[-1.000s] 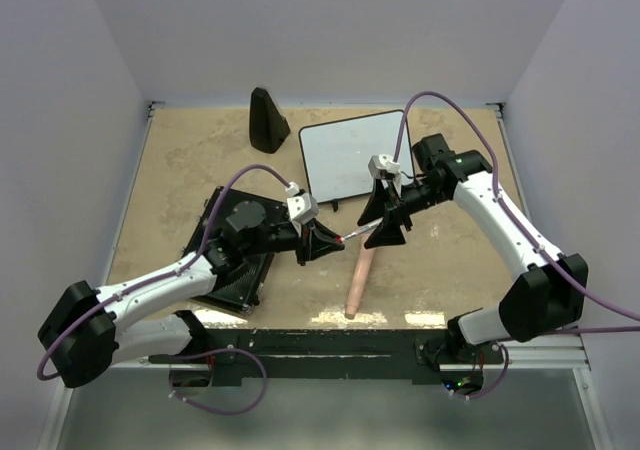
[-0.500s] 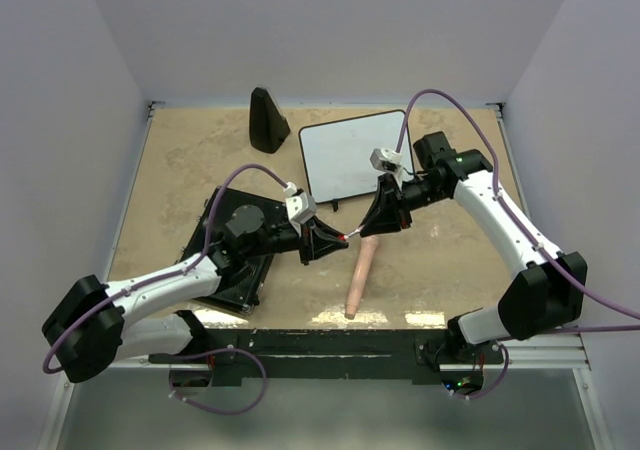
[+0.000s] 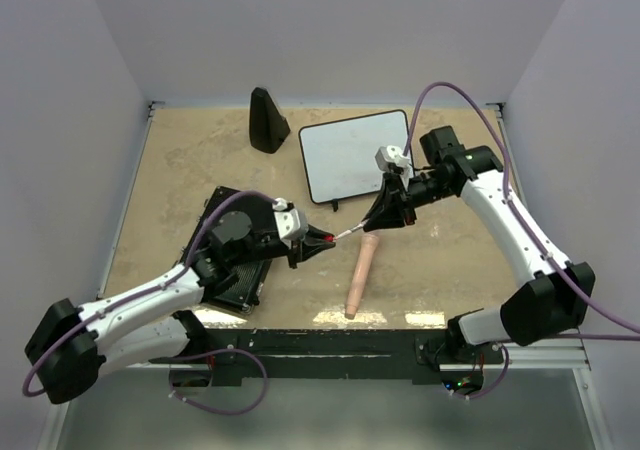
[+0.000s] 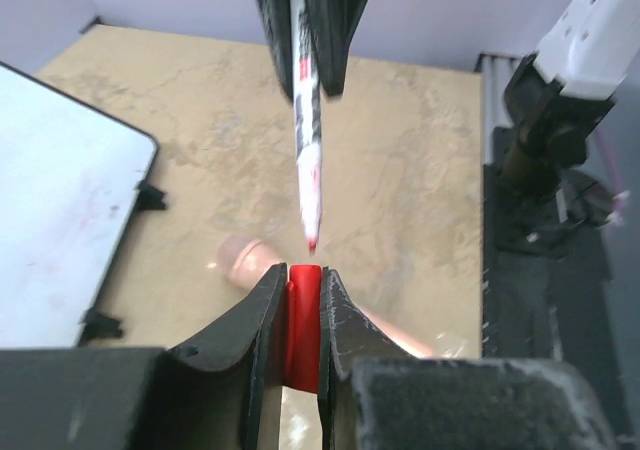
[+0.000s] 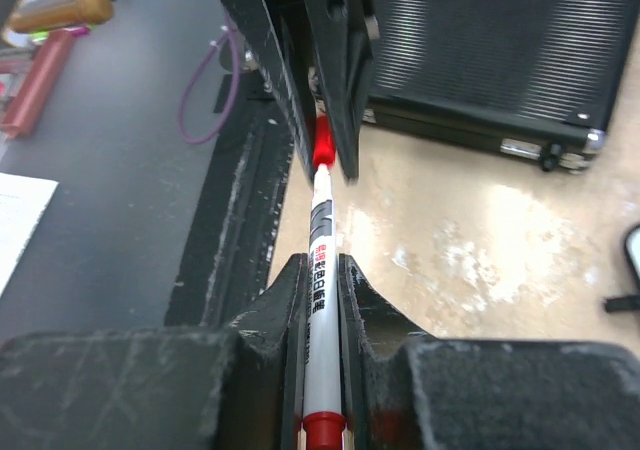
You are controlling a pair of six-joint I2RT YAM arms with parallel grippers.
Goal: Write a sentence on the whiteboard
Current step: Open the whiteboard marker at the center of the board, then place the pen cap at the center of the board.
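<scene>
The whiteboard (image 3: 355,155) lies flat at the back middle of the table; its corner shows at the left of the left wrist view (image 4: 60,210). My right gripper (image 3: 378,220) (image 5: 320,260) is shut on the white barrel of a red marker (image 3: 350,232) (image 5: 322,220), in front of the board. My left gripper (image 3: 325,240) (image 4: 303,270) is shut on the marker's red cap (image 4: 303,320) (image 5: 322,145). The marker's bare red tip (image 4: 312,242) hangs just clear of the cap's mouth, in line with it.
A black ribbed case (image 3: 235,270) (image 5: 490,50) lies under my left arm. A pink cylinder (image 3: 360,275) (image 4: 245,260) lies on the table below the marker. A black wedge-shaped object (image 3: 267,120) stands at the back, left of the board.
My right gripper went from open to shut on the marker barrel. My left gripper drew back to the left with the cap, baring the tip.
</scene>
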